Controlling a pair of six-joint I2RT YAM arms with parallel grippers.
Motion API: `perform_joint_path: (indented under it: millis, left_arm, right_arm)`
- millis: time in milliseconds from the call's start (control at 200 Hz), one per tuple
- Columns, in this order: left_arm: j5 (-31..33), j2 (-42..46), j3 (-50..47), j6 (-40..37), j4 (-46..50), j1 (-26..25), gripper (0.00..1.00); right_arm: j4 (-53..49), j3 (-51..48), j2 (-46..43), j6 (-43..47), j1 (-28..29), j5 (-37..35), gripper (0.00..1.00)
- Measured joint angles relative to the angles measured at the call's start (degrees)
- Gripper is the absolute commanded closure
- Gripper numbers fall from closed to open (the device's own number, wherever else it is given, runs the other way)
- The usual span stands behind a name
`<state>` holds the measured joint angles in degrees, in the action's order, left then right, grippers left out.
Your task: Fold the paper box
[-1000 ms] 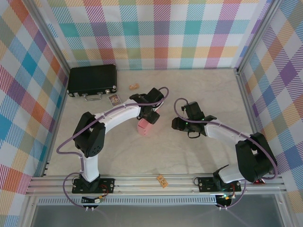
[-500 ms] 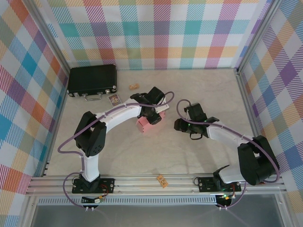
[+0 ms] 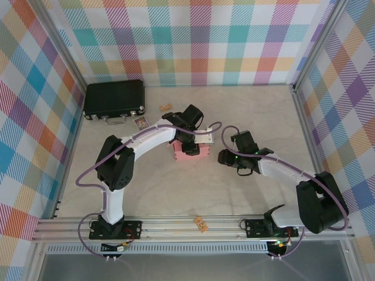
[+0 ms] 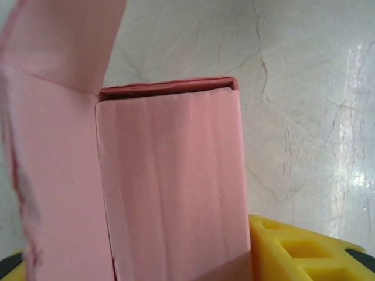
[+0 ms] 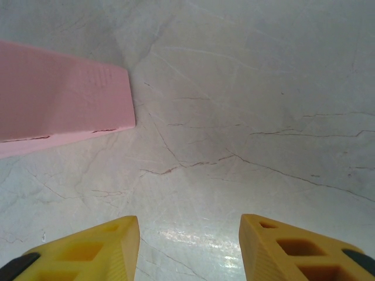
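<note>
The salmon-pink paper box (image 3: 191,151) lies on the marble table, just right of centre. My left gripper (image 3: 188,139) reaches over it from behind. In the left wrist view the paper box (image 4: 170,181) stands between the jaws with one flap (image 4: 58,41) raised at the left, and the yellow right finger (image 4: 293,252) presses its side, so the left gripper (image 4: 140,252) is shut on it. My right gripper (image 3: 225,157) hovers to the right of the box, apart from it. Its wrist view shows the right gripper (image 5: 187,234) open over bare table, with a corner of the box (image 5: 58,96) at the upper left.
A black hard case (image 3: 114,99) lies at the back left, with a small card (image 3: 140,122) and a small tan piece (image 3: 166,107) near it. An orange piece (image 3: 200,223) rests on the front rail. Plaid walls close in three sides.
The left gripper has carried the box a little right, turning it. The right gripper has drifted slightly right and toward the front.
</note>
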<state>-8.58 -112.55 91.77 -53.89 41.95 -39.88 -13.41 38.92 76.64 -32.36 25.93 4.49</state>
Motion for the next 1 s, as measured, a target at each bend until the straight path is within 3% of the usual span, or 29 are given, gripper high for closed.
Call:
perform_joint_path:
  millis: [230, 410, 570, 690, 800, 1000]
  left_arm:
    - [-2.58, -1.31, 1.95, -5.81, 1.44, 1.6, 0.43]
    - [-2.95, -1.84, 3.61, -6.82, 1.92, 1.84, 0.28]
    - [-2.89, -1.86, 5.49, -5.7, 3.63, 1.81, 0.19]
    - [-2.73, -1.84, 6.73, -4.72, 4.72, 1.79, 0.19]
    - [-2.73, -1.75, 6.8, -3.13, 5.18, 1.77, 0.11]
    - [-1.66, 1.95, 6.36, 2.62, 5.7, 1.77, 0.09]
  right_arm:
    - [0.0, 0.0, -0.42, -0.24, 0.0, 0.0, 0.51]
    - [-0.02, 0.0, -0.42, -0.2, 0.0, -0.07, 0.5]
    - [-0.48, 0.09, -0.37, -0.07, -0.04, -0.46, 0.5]
    - [-1.33, 0.9, 0.07, 0.31, -0.11, -0.63, 0.5]
    - [-1.62, 2.45, 0.57, 1.22, -0.15, -0.63, 0.5]
    - [-3.3, 6.36, 1.68, 3.78, -0.79, -0.61, 0.49]
